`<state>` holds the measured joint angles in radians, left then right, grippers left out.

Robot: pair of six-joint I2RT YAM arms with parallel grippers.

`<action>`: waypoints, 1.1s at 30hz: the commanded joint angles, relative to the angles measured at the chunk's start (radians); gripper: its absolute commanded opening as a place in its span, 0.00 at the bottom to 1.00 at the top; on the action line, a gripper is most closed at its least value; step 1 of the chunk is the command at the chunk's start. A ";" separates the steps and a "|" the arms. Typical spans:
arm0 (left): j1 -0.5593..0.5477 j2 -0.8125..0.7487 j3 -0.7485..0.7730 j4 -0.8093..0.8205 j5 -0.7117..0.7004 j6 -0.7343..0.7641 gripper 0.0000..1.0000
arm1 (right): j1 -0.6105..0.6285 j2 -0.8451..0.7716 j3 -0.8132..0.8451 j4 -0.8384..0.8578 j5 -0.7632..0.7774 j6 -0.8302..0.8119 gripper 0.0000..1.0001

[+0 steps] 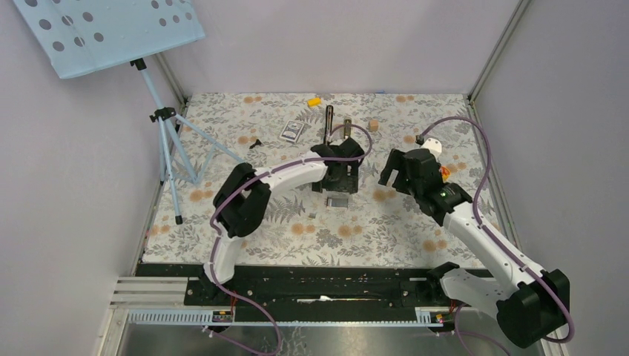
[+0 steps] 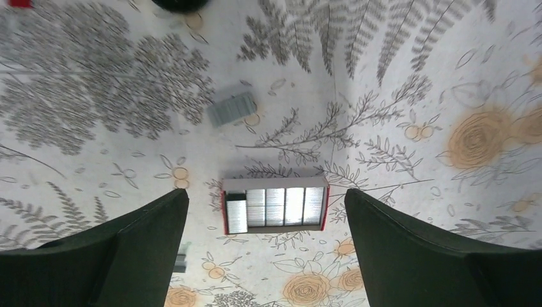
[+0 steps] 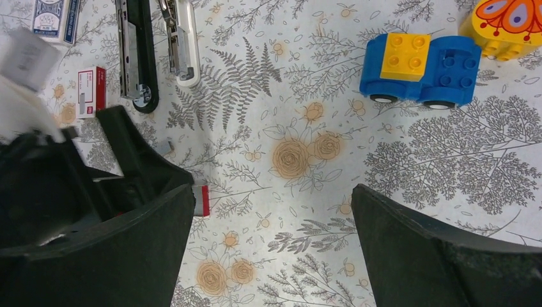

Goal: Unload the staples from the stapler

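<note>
A black stapler [image 3: 135, 51] lies at the table's far side, beside a separate, pale stapler [image 3: 182, 41]; in the top view the staplers show just beyond the left arm. A tiny grey strip, the staples [image 3: 165, 148], rests on the cloth between the staplers and my left gripper, and the staples [image 2: 181, 261] peek out beside the left finger. My left gripper [image 2: 265, 192] is open above an open red-sided box of staple strips [image 2: 275, 204], holding nothing. My right gripper [image 3: 271, 188] hovers open and empty over bare cloth.
A grey rectangular block [image 2: 231, 109] lies near the left gripper. A small red-and-white box [image 3: 91, 91] and a blue card box [image 3: 56, 19] sit near the staplers. A blue toy truck [image 3: 418, 70] and a yellow toy [image 3: 508, 22] stand to the right. A tripod [image 1: 170, 141] stands far left.
</note>
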<state>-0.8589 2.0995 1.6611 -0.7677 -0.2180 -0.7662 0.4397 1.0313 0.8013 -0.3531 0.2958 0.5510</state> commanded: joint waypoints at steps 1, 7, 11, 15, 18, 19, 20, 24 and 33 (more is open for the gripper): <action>0.069 -0.147 -0.019 0.056 0.009 0.039 0.96 | -0.007 0.037 0.067 0.050 -0.035 -0.008 1.00; 0.213 -0.299 -0.185 0.159 0.069 0.088 0.95 | -0.008 0.111 0.099 0.092 -0.209 -0.046 1.00; 0.349 -0.389 -0.306 0.234 0.203 0.113 0.94 | -0.001 0.222 0.148 0.109 -0.324 -0.032 0.99; 0.435 -0.455 -0.359 0.239 0.213 0.165 0.94 | 0.055 0.397 0.258 0.063 -0.336 -0.055 0.98; 0.475 -0.496 -0.384 0.235 0.213 0.204 0.94 | 0.108 0.517 0.374 0.008 -0.322 -0.076 0.98; 0.487 -0.507 -0.393 0.232 0.213 0.221 0.94 | 0.130 0.553 0.404 -0.003 -0.313 -0.077 0.98; 0.496 -0.515 -0.401 0.231 0.208 0.232 0.94 | 0.140 0.586 0.430 -0.012 -0.305 -0.081 0.98; 0.541 -0.548 -0.453 0.241 0.190 0.267 0.94 | 0.182 0.715 0.517 -0.050 -0.270 -0.079 0.99; 0.636 -0.561 -0.509 0.281 0.311 0.241 0.94 | 0.240 0.920 0.681 -0.122 -0.216 -0.144 0.91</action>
<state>-0.2337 1.5661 1.1507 -0.5442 0.0311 -0.5312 0.6498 1.8870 1.3735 -0.4088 0.0368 0.4671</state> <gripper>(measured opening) 0.943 0.928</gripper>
